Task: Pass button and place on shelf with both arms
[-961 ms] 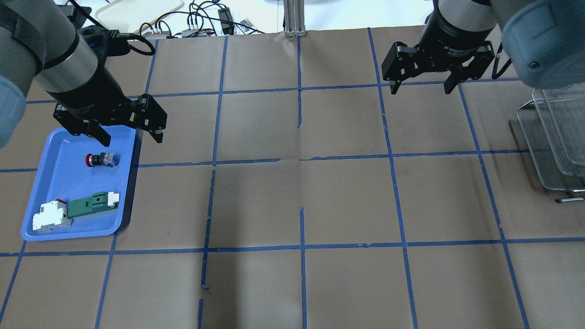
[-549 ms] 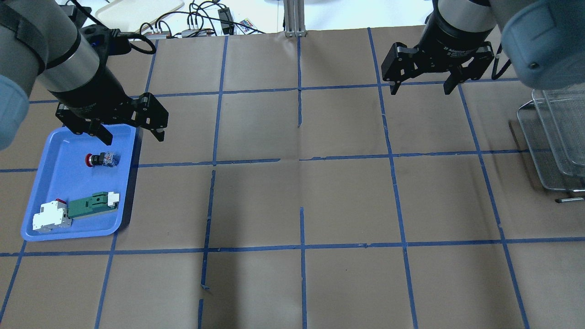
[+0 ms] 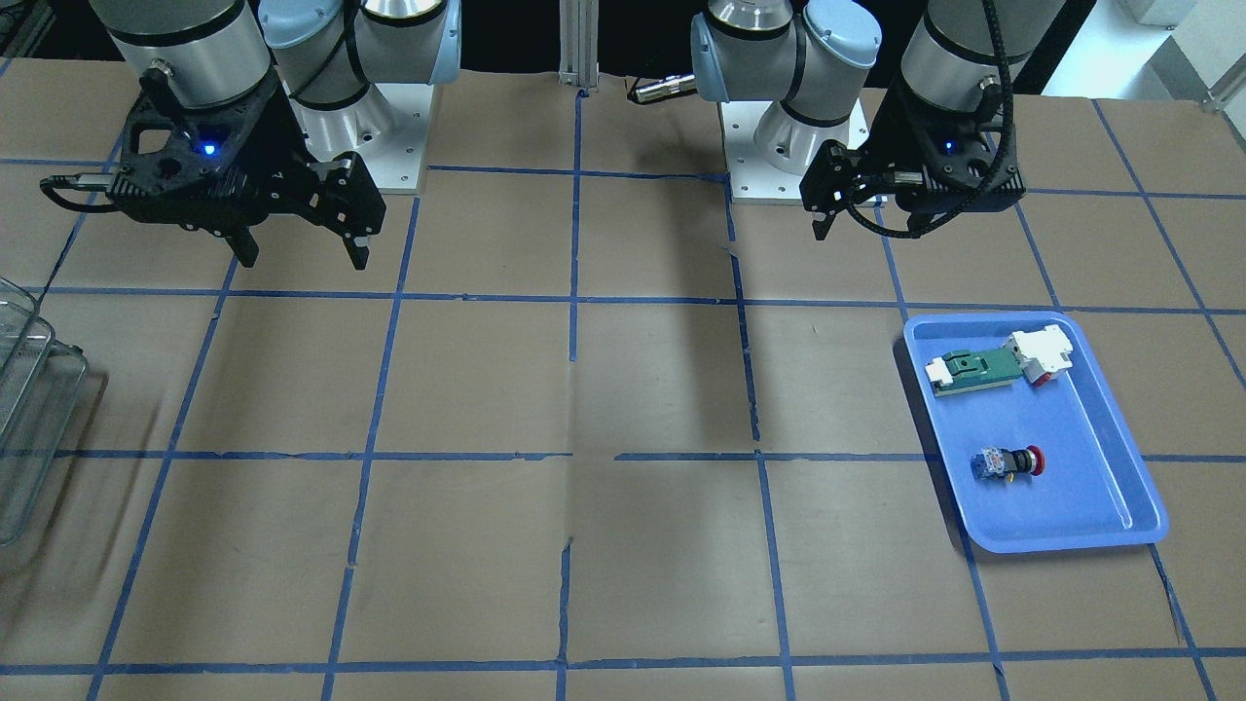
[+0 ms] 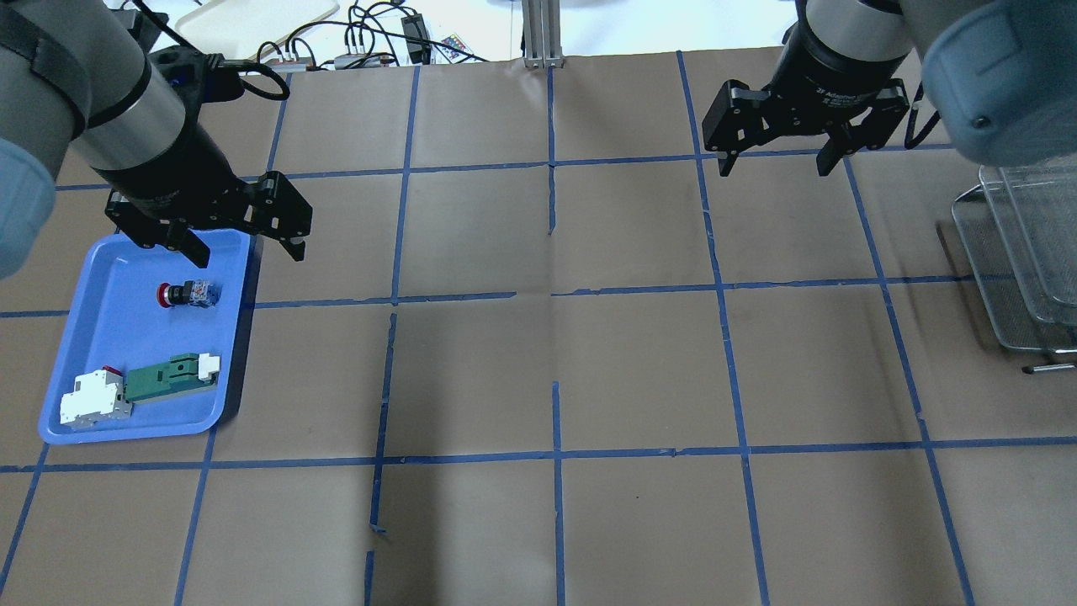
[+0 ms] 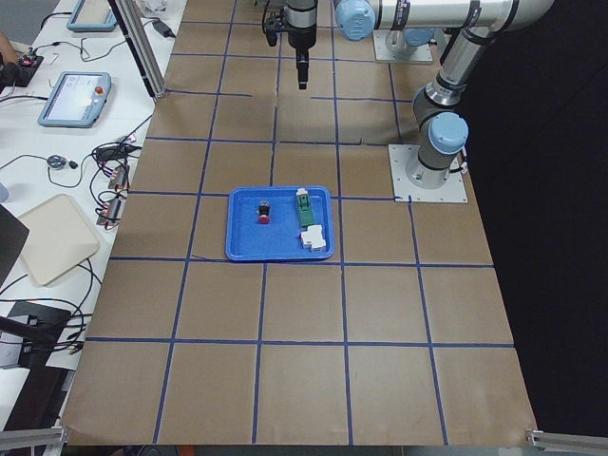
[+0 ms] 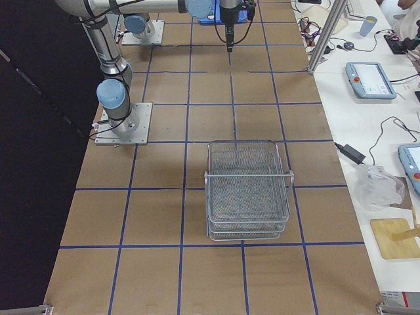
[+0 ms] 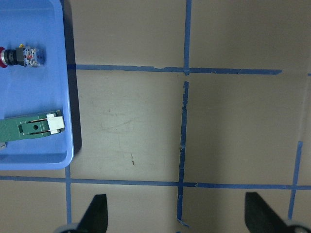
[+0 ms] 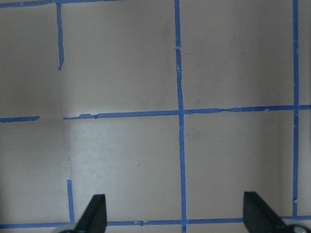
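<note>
Three parts lie in the blue tray (image 4: 126,337) at the table's (image 4: 555,370) left edge, same as a second ago. The green-and-white part (image 4: 168,377) and a white one are at the tray's near end. The button (image 4: 187,294) is just beyond them, on its side, red cap toward the table's left edge. It hasn't moved and nothing touches it.

The shelf (image 4: 1022,269) is at the right edge, about level with the tray and well apart from both grippers.

Farther out, your left gripper (image 4: 248,254) hangs over the tray's far right corner in the overhead view, jaws spread wide, holding nothing. Against a second ago it has crept slightly toward the far edge and to the right. It's a small shift.

The right gripper (image 4: 776,168) is farthest, up near the far right corner, fingers wide apart, nothing held. Its position is unchanged across the frames.
</note>
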Action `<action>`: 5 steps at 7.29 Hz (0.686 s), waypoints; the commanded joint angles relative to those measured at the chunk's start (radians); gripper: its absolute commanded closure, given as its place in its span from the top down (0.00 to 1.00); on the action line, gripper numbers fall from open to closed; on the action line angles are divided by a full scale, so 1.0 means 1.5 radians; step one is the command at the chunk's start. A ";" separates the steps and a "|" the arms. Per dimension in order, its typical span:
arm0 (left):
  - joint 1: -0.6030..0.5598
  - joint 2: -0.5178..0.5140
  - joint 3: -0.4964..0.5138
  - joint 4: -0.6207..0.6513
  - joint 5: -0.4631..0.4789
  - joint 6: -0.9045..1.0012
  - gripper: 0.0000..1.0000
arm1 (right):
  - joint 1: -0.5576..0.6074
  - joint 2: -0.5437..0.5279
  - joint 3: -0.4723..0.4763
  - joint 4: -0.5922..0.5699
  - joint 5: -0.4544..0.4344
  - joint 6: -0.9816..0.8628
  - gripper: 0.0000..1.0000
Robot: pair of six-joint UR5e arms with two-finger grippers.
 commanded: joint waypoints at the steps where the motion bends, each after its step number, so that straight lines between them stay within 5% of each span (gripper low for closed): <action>1: 0.000 0.001 -0.001 -0.001 0.000 0.017 1.00 | 0.001 -0.001 0.001 0.000 0.000 0.000 1.00; 5: 0.013 0.000 -0.001 -0.001 0.005 0.009 1.00 | 0.001 -0.001 0.002 0.000 0.000 0.000 1.00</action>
